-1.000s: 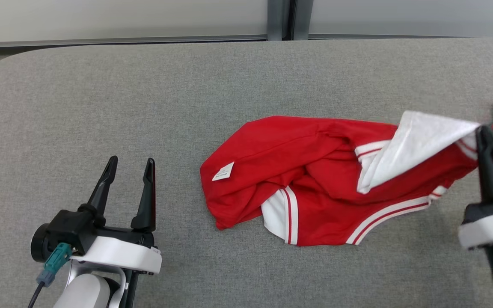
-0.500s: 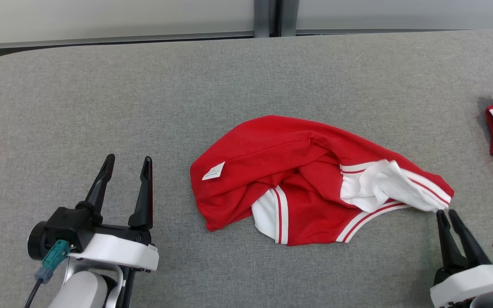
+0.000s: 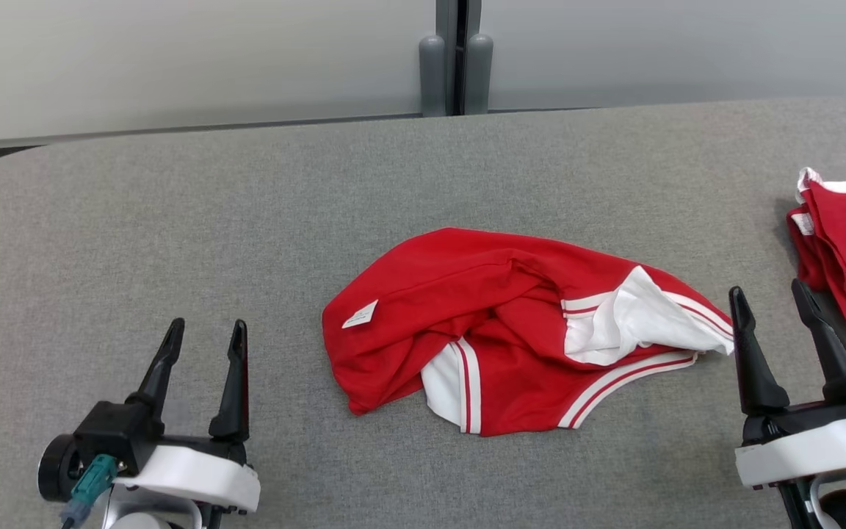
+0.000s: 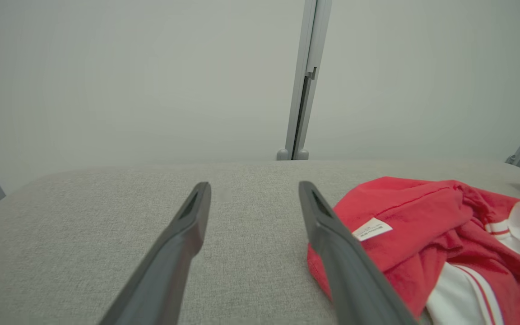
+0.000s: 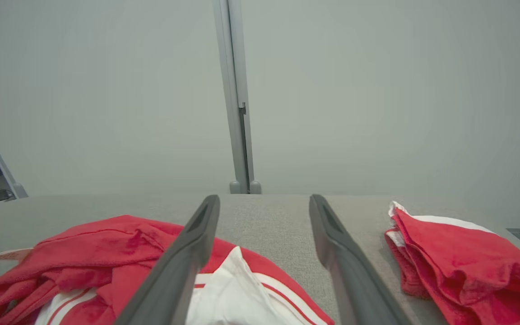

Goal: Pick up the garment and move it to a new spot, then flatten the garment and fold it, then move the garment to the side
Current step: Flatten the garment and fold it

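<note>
The garment (image 3: pixel 489 323) is a crumpled red shirt with white, red-striped trim and a small white tag, lying in a heap at the middle of the grey table (image 3: pixel 247 206). Its white sleeve end points right. My right gripper (image 3: pixel 768 308) stands open just right of that sleeve end, holding nothing. In the right wrist view the garment (image 5: pixel 106 262) lies to the left of the fingers (image 5: pixel 183 266). My left gripper (image 3: pixel 206 334) is open at the lower left, well clear of the garment. The left wrist view shows the garment (image 4: pixel 422 234) right of that gripper's fingers (image 4: pixel 341 253).
A second pile of red cloth (image 3: pixel 845 250) with white edging lies at the table's right edge, also in the right wrist view (image 5: pixel 454 257). A pale wall with a grey post (image 3: pixel 456 59) runs behind the table. Bare grey table surface stretches left of the garment.
My right gripper let go of the garment's white sleeve, opened wide, and now sits low at the right. The sleeve dropped onto the heap. The head camera tilted, shifting the whole picture.
</note>
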Motion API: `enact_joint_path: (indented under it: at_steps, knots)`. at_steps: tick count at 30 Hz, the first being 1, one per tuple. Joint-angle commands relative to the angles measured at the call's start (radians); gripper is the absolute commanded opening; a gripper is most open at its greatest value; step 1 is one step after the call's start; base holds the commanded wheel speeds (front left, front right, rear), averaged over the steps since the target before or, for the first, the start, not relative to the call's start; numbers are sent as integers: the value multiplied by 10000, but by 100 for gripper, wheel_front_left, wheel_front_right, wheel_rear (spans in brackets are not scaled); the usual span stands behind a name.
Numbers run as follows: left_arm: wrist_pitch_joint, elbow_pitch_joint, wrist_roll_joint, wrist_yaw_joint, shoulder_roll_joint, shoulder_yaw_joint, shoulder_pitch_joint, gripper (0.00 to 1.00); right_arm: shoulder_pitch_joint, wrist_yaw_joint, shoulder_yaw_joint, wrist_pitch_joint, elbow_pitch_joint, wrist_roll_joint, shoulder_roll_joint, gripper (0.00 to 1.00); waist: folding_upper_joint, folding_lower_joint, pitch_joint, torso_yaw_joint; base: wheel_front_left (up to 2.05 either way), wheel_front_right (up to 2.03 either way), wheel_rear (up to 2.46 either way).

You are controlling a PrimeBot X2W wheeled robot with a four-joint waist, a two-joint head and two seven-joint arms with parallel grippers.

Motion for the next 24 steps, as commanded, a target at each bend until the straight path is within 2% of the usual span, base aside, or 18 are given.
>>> enact_joint_path:
  at_steps: [1, 12, 24]
  knots:
    - [-24, -2, 4, 61, 56, 26, 123, 100, 111, -1, 41, 110, -109, -32, 22, 100, -1, 0, -201, -18, 0, 0, 0]
    - [248, -139, -178, 196, 103, -118, 818, 100, 749, -1, 347, 707, -709, 47, 220, 100, -1, 0, -734, -55, 0, 0, 0]
    - [410, -178, -421, 83, 79, -179, 644, 100, 772, -1, 357, 827, -752, 106, 253, 100, -1, 0, -764, -47, 0, 0, 0]
